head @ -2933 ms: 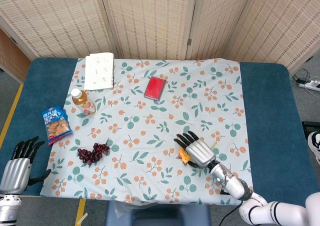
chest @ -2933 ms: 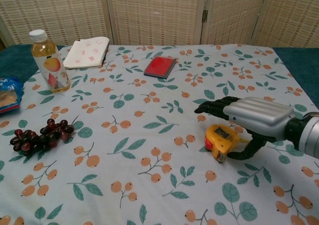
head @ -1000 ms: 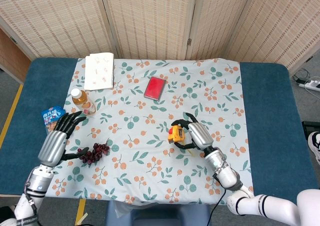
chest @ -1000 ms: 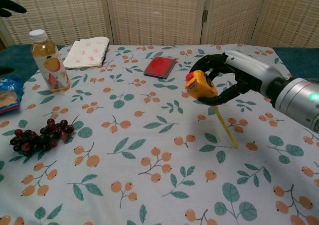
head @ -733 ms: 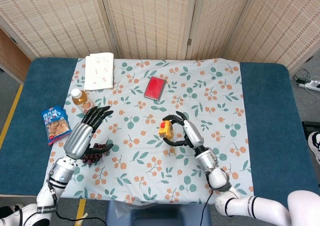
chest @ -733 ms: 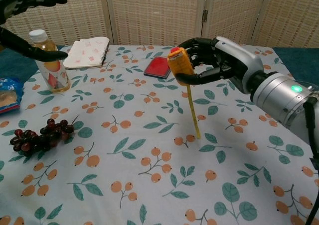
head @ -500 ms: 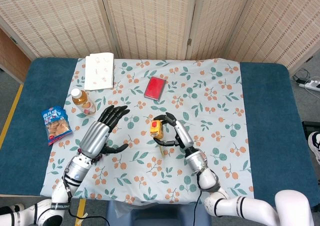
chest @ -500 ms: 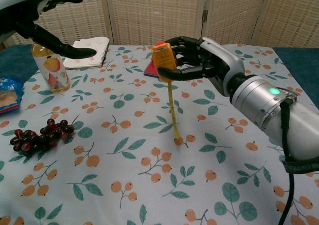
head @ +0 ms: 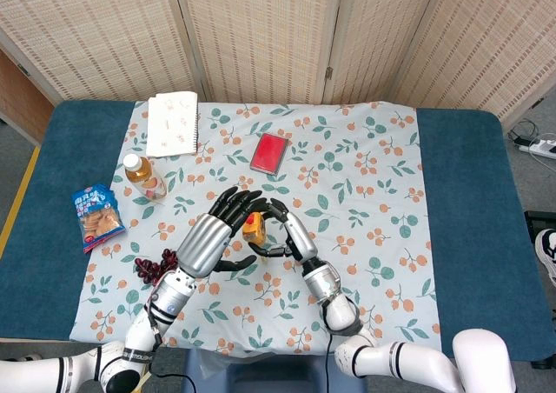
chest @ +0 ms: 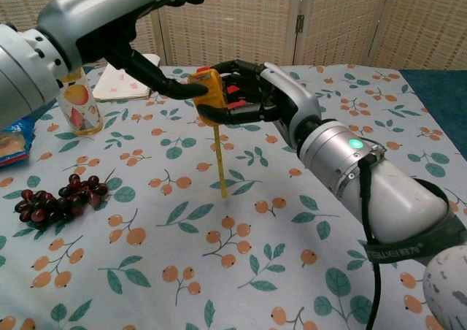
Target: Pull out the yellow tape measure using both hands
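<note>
**Tape held up between the hands, blade hanging straight down**

Tape measure (chest: 209, 94) is off the table, held in the air over the middle of the flowered cloth (chest: 306, 198), a little toward its near edge in the head view. The right hand (chest: 252, 93) wraps its fingers around the yellow case from the right side and carries its weight. A short run of blade (chest: 221, 162) is already out and hangs from the case nearly plumb, its free end close above the cloth; whether it touches cannot be told.

The left hand (chest: 157, 34) comes in from the left and above, fingers spread and holding nothing. One dark finger reaches across to the left face of the case and looks to touch it or stand just beside it.

The blade's long axis runs vertical, below the case, while the left hand sits level with the case and higher. To pull, the left hand likely has to drop down and pinch the hanging blade, the right hand keeping the case still.

Grapes (chest: 55, 198), a bottle (chest: 76, 100), a notebook (chest: 128, 78) and a red case (head: 270, 152) lie toward the far and left edges, well apart.
</note>
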Motion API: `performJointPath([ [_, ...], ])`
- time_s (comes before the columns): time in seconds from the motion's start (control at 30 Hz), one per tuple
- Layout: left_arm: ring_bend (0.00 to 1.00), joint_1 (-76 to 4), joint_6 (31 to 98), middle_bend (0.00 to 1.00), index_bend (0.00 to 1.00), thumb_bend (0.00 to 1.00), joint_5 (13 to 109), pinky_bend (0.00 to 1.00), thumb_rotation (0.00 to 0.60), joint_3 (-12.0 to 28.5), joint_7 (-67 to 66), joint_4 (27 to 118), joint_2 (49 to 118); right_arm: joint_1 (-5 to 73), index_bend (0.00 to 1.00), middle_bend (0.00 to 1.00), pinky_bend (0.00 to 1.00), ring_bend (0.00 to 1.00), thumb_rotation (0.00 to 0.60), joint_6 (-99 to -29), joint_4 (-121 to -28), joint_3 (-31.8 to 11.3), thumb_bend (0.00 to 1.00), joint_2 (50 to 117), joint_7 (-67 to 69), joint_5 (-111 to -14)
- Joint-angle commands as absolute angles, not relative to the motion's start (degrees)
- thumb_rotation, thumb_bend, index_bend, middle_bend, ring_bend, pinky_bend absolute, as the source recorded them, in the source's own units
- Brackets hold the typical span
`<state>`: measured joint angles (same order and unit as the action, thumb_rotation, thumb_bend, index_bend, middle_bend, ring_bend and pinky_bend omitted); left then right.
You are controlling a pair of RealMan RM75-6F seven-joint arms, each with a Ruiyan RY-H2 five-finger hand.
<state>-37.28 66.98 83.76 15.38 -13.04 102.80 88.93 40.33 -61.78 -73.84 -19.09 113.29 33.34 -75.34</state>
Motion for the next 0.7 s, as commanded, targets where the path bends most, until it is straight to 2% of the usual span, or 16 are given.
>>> performJointPath([
  [0.03, 0.1, -38.2, 66.8, 0.09, 0.11, 0.24, 83.6, 0.0, 0.6, 15.2, -14.8, 101.5, 90.0, 40.7, 0.61, 0.51, 0.0, 0.37, 0.6, -61.8, -73.6, -18.9, 0.33, 113.7, 31.5, -75.5],
  [0.7, 0.1, -39.5, 68.3, 0.09, 0.13, 0.25, 83.3, 0.0, 0.6, 13.6, -18.5, 97.6, 90.9, 40.1, 0.61, 0.51, 0.0, 0.37, 0.6, -61.1, -75.4, -17.7, 0.33, 112.6, 28.4, -75.5],
])
